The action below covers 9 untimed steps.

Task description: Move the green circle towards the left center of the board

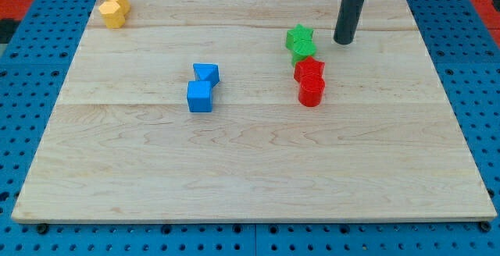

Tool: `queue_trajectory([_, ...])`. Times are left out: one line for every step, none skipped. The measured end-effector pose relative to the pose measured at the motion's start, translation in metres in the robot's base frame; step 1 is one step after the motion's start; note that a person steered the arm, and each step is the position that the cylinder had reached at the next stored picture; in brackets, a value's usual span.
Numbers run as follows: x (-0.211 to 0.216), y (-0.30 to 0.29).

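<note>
My tip (344,42) rests on the wooden worktop (250,162) near the view's top, right of centre; the rod rises from it toward the view's top edge. It carries no gripper, so nothing is clenched or grasped: the bare end stands free and touches no block. The green circle (305,51) lies just to the view's left of my tip and slightly lower, near it but with a strip of bare wood between. Touching the circle on its upper left side is a green star (298,37), about level with my tip and further to its left. Directly below the circle, toward the view's bottom from my tip, two red blocks follow in a line: a red block (309,69) of unclear, perhaps star-like shape, and under it a red cylinder (312,91); whether the upper red one touches the circle I cannot tell. Well to the left of my tip and lower sit a blue block (207,73) with an angled top and, against it, a blue cube (200,97). Far to the left, at the worktop's top left corner, two yellow blocks (115,8) huddle together, their shapes hard to make out.
</note>
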<state>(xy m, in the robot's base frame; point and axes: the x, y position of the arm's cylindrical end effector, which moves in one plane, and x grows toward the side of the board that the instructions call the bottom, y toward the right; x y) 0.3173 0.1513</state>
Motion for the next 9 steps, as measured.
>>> queue_trajectory([0.013,-0.013])
queue_trajectory([0.033,-0.050])
queue_trajectory([0.043,-0.101])
queue_trajectory([0.043,-0.151])
queue_trajectory([0.043,-0.188])
queue_trajectory([0.043,-0.213])
queue_trajectory([0.027,-0.203])
queue_trajectory([0.007,-0.200])
queue_trajectory([0.006,-0.216])
